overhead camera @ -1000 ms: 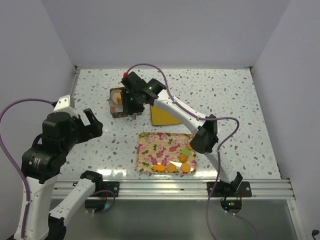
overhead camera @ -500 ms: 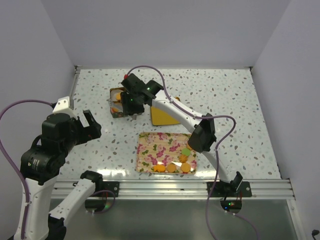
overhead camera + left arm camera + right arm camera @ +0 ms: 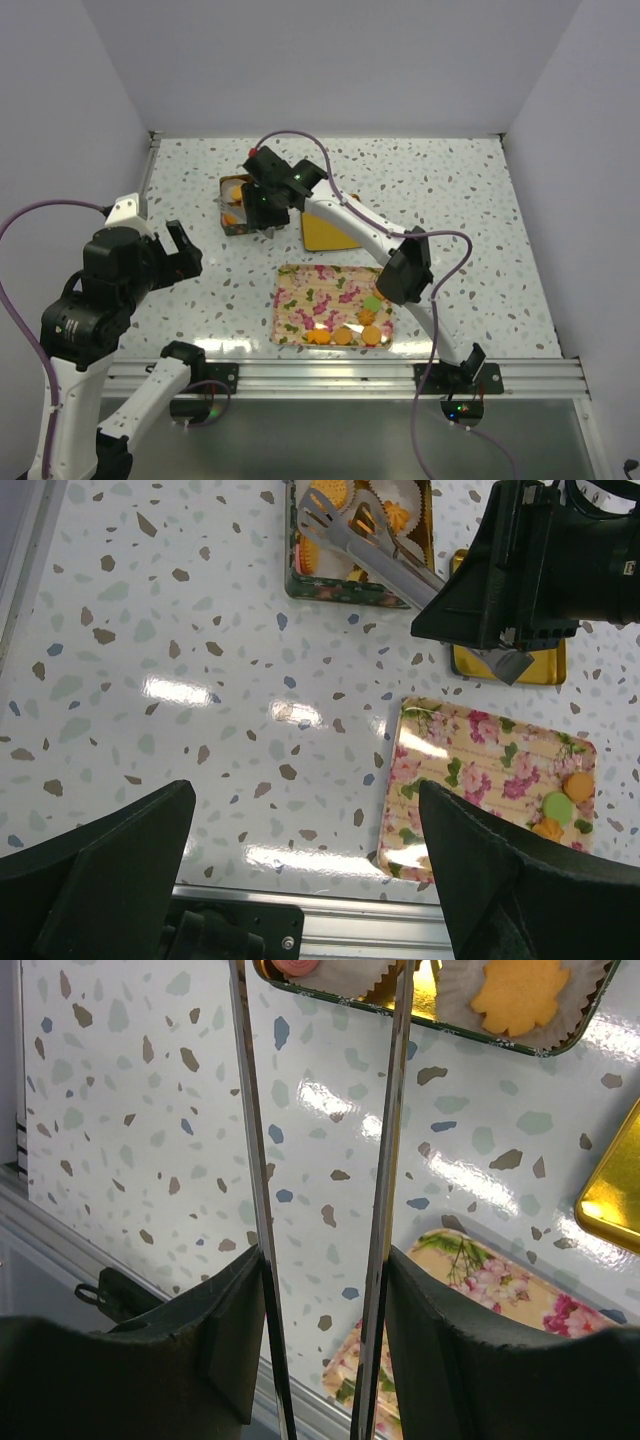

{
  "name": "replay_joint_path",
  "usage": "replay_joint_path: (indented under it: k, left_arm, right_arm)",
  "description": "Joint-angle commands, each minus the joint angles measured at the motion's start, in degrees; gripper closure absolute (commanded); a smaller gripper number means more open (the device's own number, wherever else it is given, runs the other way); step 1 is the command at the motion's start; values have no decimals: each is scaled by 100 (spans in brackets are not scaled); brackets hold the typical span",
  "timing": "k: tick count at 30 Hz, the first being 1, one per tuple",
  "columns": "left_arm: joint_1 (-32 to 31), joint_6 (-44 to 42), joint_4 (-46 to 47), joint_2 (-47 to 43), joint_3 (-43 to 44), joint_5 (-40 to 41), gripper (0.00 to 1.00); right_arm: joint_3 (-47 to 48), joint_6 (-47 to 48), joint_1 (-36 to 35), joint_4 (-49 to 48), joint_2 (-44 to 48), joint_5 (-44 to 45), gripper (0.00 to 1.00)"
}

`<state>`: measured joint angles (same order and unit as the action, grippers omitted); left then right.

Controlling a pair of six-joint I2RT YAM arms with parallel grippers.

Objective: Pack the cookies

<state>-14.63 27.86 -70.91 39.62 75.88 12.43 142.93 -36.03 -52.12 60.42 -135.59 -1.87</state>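
Right wrist view: right pincer clamps metal tongs, tips over the tin of cookies; left pincer spread wide, empty, above the table.

Cookies in tin partly behind tongs

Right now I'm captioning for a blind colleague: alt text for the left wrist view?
The right pincer holds metal tongs over an open tin of cookies on a speckled table. Nearer lies a floral tray with a few cookies, beside a gold lid.
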Motion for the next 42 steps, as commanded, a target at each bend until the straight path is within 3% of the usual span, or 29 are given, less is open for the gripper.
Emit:
replay_joint_path:
  k: [1,5,8,14,21,27,31,42]
  left_arm:
    - [4,-87,122,-33,120,41,0]
    - [4,-79,209,-24,94,-29,0]
    - [13,-44,350,-7,-11,-170,0]
    - [13,79,807,46,-363,-627,0]
    - [13,158,1659,73,-863,-1646,0]
    - [13,448,2037,108,-1381,-2209,0]
    - [4,650,2204,99,-1593,-2438,0]
    - [13,774,2126,-147,-1795,-2482,0]
  right_arm:
    - [156,35,26,83,709,178,50]
    - [-168,61,18,250,1427,406,51]
    - [-958,52,-17,277,1999,599,53]
    - [-3023,-79,-184,444,3835,1197,55]
    - [-6149,-1026,-211,602,6209,1488,55]
    - [-7734,-1827,-211,1067,7669,1391,56]
    - [-8105,-1987,-211,1287,8118,1251,56]
    - [-8316,-1987,-211,1508,8048,1058,56]
